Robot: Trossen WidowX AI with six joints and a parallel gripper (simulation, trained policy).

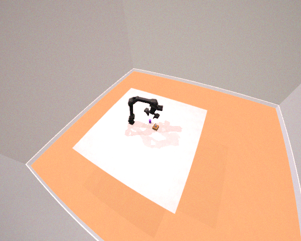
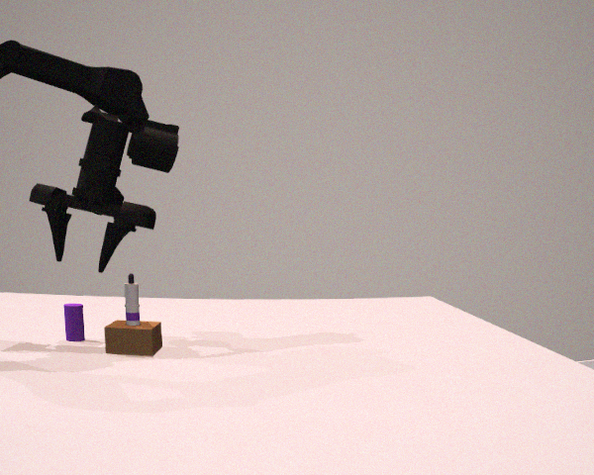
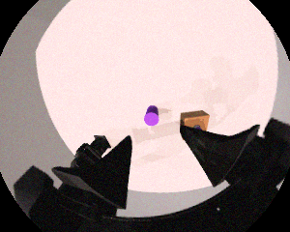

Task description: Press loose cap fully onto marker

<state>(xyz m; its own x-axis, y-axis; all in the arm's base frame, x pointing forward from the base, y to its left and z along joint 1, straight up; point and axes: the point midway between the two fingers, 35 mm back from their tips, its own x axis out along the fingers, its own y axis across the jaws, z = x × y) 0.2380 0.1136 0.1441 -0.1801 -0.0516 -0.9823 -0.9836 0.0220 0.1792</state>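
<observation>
The purple cap [image 1: 149, 121] [image 2: 74, 323] [image 3: 152, 117] stands upright on the table, a little beside the holder block. The brown holder block [image 1: 154, 129] [image 2: 133, 339] [image 3: 195, 117] holds the marker [image 2: 132, 302] upright, white with a purple band and a bare dark tip. In the wrist view the marker is mostly hidden behind the right finger. My gripper [image 2: 79, 266] [image 3: 156, 133] is open and empty, tilted slightly, above the cap with a clear gap between fingertips and cap. In the exterior view its right fingertip is a little left of and above the marker's tip.
The white table top [image 1: 124, 160] [image 2: 338, 419] carries pale shadows of the arm. The arm [image 1: 143, 99] [image 2: 56, 67] reaches in from the left in the top and exterior views. Orange floor [image 1: 244, 155] and grey walls surround the table.
</observation>
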